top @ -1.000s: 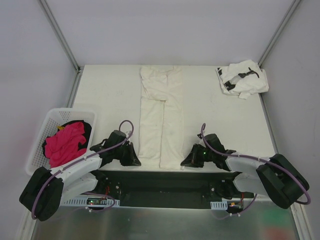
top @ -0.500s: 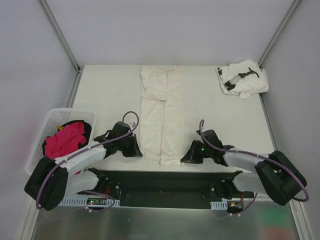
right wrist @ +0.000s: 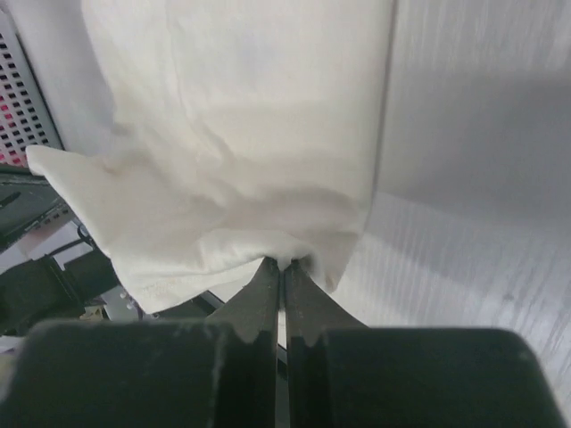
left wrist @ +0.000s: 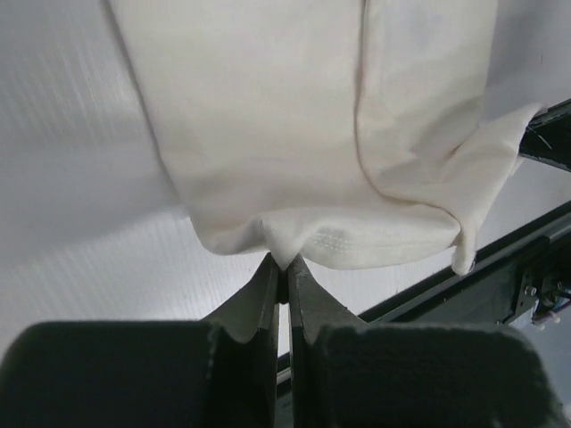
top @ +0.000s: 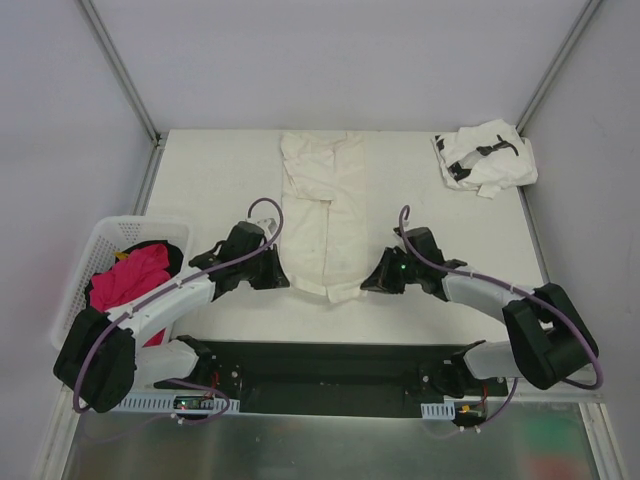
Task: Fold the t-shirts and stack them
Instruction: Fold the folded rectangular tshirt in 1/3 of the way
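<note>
High rear overview — wrist views close on cream t-shirt [top: 325, 215]

Narrow cream-white t-shirt [top: 325, 210] lengthwise on table [top: 215, 180], near hem between left claw [top: 284, 282] and right claw [top: 366, 286]

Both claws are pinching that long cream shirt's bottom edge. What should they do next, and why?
Probably carry the hem toward the far end and lay it down: the left gripper and right gripper pinch the lifted near corners of the cream shirt, whose rest lies flat.
</note>
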Controlling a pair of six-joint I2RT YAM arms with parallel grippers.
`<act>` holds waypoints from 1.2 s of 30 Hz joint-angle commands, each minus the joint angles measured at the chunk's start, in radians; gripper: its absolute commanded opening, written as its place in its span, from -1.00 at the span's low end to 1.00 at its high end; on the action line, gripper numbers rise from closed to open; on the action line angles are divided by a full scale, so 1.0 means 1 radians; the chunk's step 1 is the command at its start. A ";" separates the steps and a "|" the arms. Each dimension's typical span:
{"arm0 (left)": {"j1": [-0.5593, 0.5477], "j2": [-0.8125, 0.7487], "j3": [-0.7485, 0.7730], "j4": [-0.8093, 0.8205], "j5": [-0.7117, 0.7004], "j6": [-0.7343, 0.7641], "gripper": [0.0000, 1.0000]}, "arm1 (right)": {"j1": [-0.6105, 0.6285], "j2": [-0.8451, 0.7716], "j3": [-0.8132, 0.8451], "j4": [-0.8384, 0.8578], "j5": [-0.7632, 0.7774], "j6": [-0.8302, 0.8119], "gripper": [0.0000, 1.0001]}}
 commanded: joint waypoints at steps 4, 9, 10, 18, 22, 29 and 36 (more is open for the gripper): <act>0.004 0.052 0.139 0.029 -0.124 0.056 -1.00 | -0.076 0.040 0.147 -0.037 -0.019 -0.085 -0.99; 0.036 0.155 0.234 0.034 -0.135 0.083 -1.00 | -0.110 0.071 0.233 -0.071 -0.012 -0.122 -0.99; 0.048 0.168 0.262 0.037 -0.135 0.084 -1.00 | -0.124 0.080 0.257 -0.071 -0.018 -0.128 -0.99; 0.116 0.297 0.371 0.090 -0.127 0.098 -1.00 | -0.161 0.215 0.391 -0.050 -0.022 -0.125 -0.99; 0.159 0.345 0.394 0.104 -0.098 0.096 -1.00 | -0.172 0.287 0.455 -0.021 -0.032 -0.107 -0.99; 0.189 0.379 0.426 0.130 -0.113 0.109 -1.00 | -0.198 0.373 0.549 0.001 -0.041 -0.092 -0.99; 0.195 0.478 0.549 0.133 -0.094 0.127 -1.00 | -0.210 0.424 0.618 0.004 -0.050 -0.090 -0.99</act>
